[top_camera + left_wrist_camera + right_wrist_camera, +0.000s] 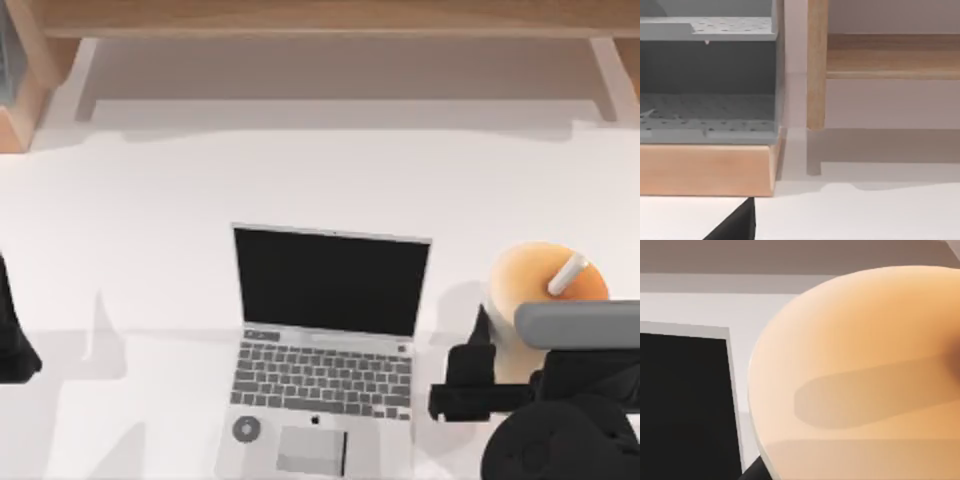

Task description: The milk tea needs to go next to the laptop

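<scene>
We see the milk tea [535, 285] standing upright, its short white straw [567, 274] leaning toward the top view's right. It sits to the right of the open laptop [325, 350], a gap of white table [150, 190] between them. A wooden shelf [320, 15] runs along the far edge. Our right gripper [500, 365] reaches in at the cup's near side; whether it clasps the cup we can't tell. Our left arm [12, 335] sits parked at the left edge.
</scene>
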Action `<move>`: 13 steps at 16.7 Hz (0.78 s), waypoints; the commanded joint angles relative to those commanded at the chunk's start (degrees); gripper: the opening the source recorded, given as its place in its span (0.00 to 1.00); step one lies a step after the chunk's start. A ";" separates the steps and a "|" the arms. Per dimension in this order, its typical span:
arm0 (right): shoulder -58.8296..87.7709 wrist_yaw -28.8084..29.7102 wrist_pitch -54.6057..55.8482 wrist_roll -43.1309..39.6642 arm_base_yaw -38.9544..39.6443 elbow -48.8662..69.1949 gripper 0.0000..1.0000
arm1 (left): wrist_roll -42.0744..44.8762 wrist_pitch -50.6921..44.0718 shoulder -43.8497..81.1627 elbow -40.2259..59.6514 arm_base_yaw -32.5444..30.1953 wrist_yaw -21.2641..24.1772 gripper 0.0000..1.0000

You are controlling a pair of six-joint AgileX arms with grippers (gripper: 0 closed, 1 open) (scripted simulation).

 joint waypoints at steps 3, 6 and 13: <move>0.23 -0.03 0.12 0.04 -0.28 0.05 0.00 | 0.00 0.00 0.00 0.00 0.00 0.00 1.00; 0.01 0.80 1.92 0.96 -1.19 -0.26 0.00 | 0.00 0.00 0.00 0.00 0.00 0.00 1.00; -0.57 4.15 9.75 4.31 -4.64 -1.85 0.00 | 0.00 0.00 0.00 0.00 0.00 0.00 1.00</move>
